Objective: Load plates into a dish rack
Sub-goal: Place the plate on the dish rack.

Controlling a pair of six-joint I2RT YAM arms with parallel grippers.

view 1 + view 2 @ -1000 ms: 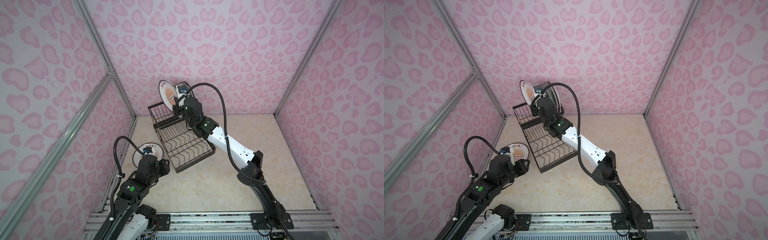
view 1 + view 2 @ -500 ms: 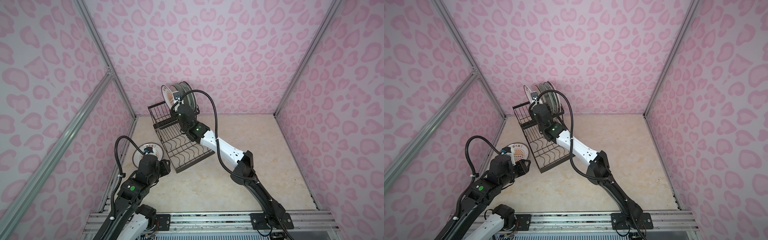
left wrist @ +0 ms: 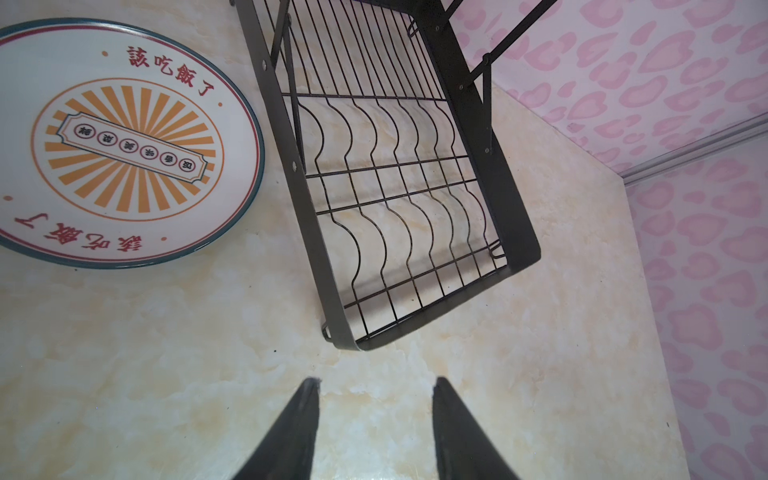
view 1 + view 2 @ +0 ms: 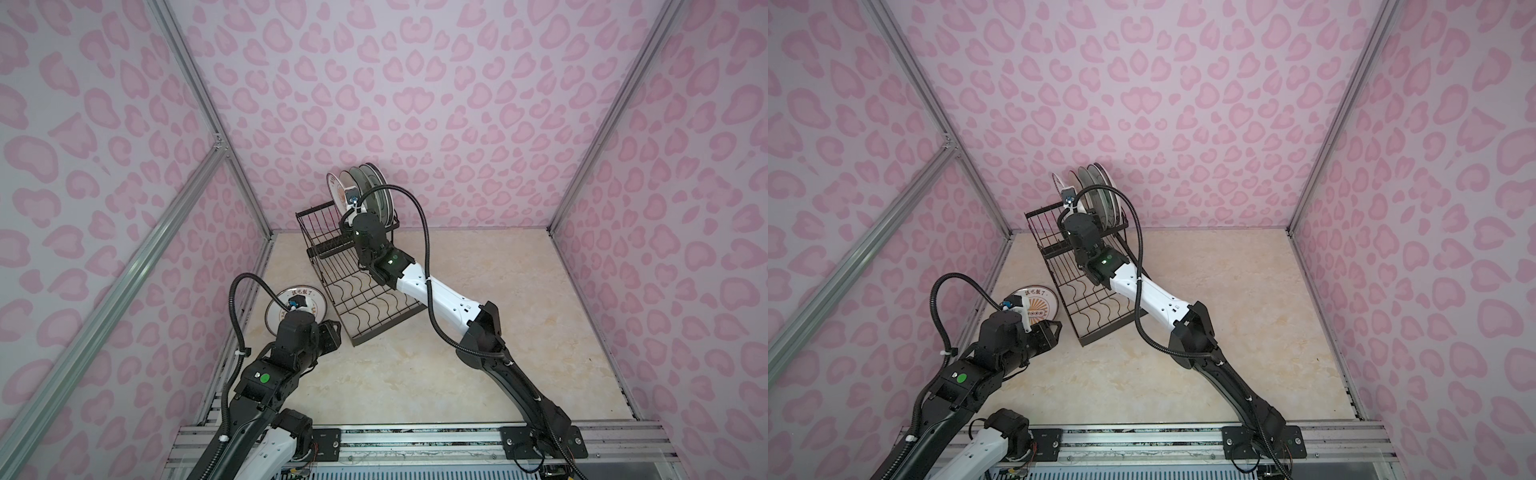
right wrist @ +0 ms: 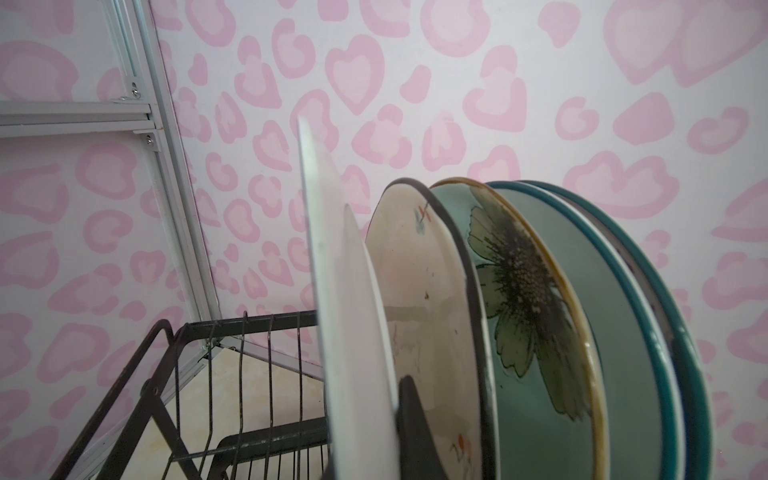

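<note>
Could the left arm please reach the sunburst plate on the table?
Probably yes: the round white sunburst ceramic plate lies uncovered beside the black wire rack, near the left gripper, jaws open.

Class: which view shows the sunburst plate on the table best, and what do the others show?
Left wrist view: the sunburst plate fills much of it, lettering legible. Both top views show it small, partly hidden by the left arm. The right wrist view misses it.
</note>
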